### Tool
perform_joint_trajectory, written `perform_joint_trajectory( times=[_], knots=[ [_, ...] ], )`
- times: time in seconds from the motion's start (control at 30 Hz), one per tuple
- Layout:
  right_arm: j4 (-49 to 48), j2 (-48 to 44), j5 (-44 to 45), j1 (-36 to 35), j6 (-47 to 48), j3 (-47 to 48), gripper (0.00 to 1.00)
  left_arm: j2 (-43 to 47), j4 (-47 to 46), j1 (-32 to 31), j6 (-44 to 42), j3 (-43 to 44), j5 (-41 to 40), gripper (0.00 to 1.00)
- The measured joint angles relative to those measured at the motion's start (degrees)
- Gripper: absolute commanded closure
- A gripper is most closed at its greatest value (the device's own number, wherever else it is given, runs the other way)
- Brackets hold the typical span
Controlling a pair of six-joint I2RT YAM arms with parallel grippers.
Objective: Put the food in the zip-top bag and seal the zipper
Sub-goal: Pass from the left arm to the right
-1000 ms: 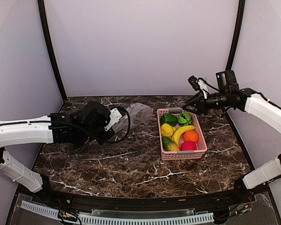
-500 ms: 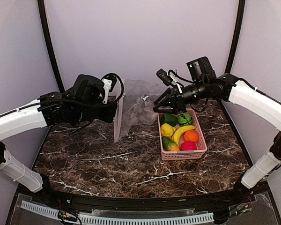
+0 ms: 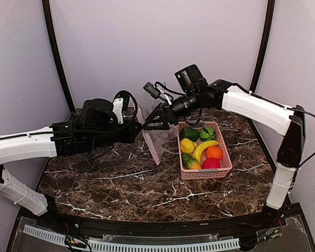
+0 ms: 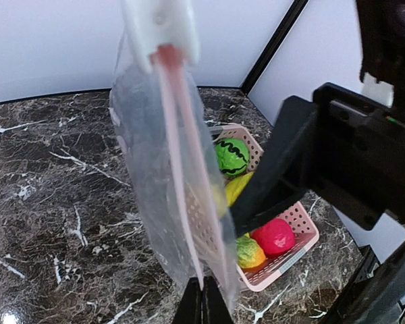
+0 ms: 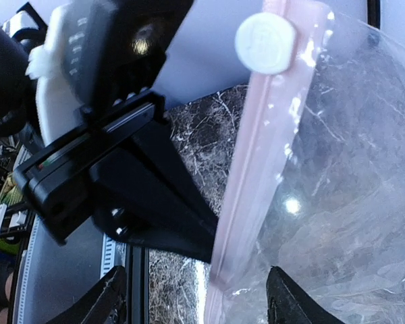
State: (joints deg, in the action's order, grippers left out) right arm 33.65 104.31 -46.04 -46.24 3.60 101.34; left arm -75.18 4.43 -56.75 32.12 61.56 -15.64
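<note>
My left gripper [image 3: 140,126] is shut on one end of the zip-top bag [image 3: 156,140], which hangs clear and floppy above the table. In the left wrist view the jaws [image 4: 202,304] pinch the zipper [image 4: 179,162], a pale pink strip with a white slider [image 4: 158,27] at its far end. My right gripper [image 3: 156,119] is open right beside the bag. In the right wrist view its spread fingers [image 5: 199,297] straddle the zipper [image 5: 246,189]. The food [image 3: 203,148] lies in the pink basket [image 3: 224,168]: green peppers, yellow pepper, banana, orange and red-pink ball.
The pink lattice basket stands right of centre on the dark marble table [image 3: 121,184], just right of the hanging bag. A curved purple backdrop [image 3: 157,47] closes the back and sides. A black frame rail [image 3: 147,226] runs along the near edge.
My left gripper has carried the bag higher and to the right, toward the basket. My right gripper has swung left and now straddles the bag's zipper edge.
</note>
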Motion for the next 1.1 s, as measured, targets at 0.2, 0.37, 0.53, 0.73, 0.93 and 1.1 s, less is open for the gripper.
perform_joint_trajectory(
  times=[0.2, 0.37, 0.53, 0.73, 0.93, 1.1],
  knots=[
    [2.32, 4.87, 8.04, -1.16, -2.38, 8.15, 0.42, 0.44, -7.02, 0.2, -2.25, -0.96, 2.19, 0.99],
    [3.06, 4.0, 16.35, -2.03, -3.48, 8.66, 0.49, 0.42, -7.69, 1.14, -3.91, -0.98, 0.96, 0.99],
    [3.34, 2.82, 22.73, -2.29, -3.96, 7.63, 0.59, 0.42, -7.87, 1.29, -4.02, -1.2, -0.02, 0.99],
    [2.58, 3.02, 30.58, -1.9, -3.52, 6.03, 0.66, 0.48, -8.9, 0.44, -3.89, -1.99, 2.36, 0.99],
    [1.16, 5.49, 31.45, -1.7, -2.43, 6.4, 1.0, 0.98, -8.7, 0.22, -3.85, -2.82, 2.51, 0.87],
    [0.42, 8.28, 31.34, -1.7, -3.32, 6.88, 1.0, 1.4, -4.39, 0.22, -0.59, -2.82, -4.46, 0.36]
  ],
)
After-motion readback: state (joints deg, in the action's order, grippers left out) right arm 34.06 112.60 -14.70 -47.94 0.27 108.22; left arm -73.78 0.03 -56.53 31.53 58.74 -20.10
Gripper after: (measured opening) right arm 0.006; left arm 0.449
